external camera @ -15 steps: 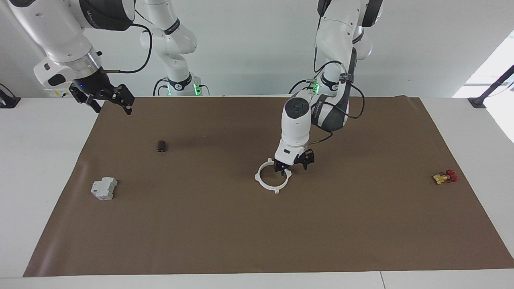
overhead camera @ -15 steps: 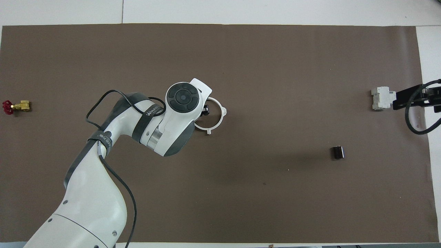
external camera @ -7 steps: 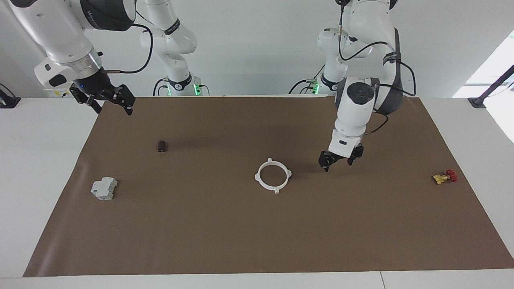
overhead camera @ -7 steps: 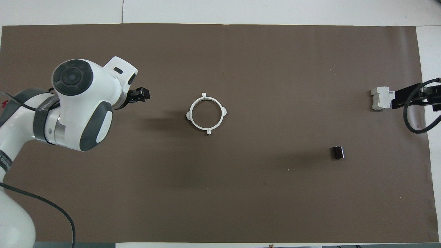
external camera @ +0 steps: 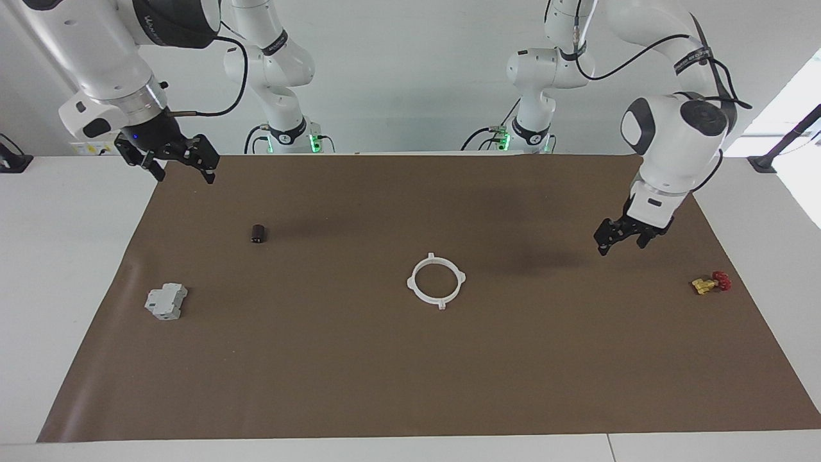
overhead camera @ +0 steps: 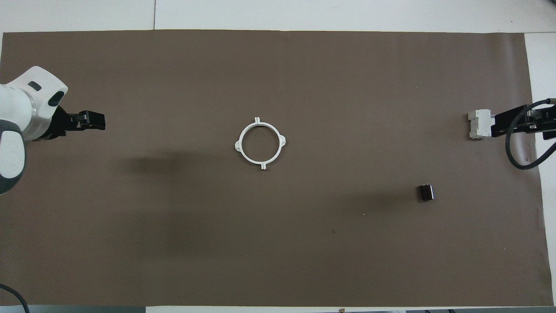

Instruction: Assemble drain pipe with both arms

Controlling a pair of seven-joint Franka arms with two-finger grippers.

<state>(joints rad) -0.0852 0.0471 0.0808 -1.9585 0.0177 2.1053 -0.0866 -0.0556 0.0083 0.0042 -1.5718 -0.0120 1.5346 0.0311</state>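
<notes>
The drain pipe (external camera: pixel 411 283) lies flat on the brown mat as one white tabbed ring, its two half-ring arcs joined; it also shows in the overhead view (overhead camera: pixel 238 145). Nothing touches it. My left gripper (external camera: pixel 620 241) is open and empty, raised over the mat between the ring and the left arm's end of the table; it also shows in the overhead view (overhead camera: pixel 92 121). My right gripper (external camera: pixel 173 165) is open and empty, raised over the mat's edge at the right arm's end, where that arm waits; in the overhead view (overhead camera: pixel 506 125) it overlaps the grey part.
A grey blocky part (external camera: pixel 166 301) lies toward the right arm's end, also in the overhead view (overhead camera: pixel 478 125). A small dark cylinder (external camera: pixel 258 233) lies nearer to the robots than it. A yellow-and-red valve (external camera: pixel 710 282) lies toward the left arm's end. The brown mat (external camera: pixel 410 385) covers the table.
My left gripper let go of the ring, rose and swung away toward the left arm's end. The ring stayed in place. The right arm barely moved.
</notes>
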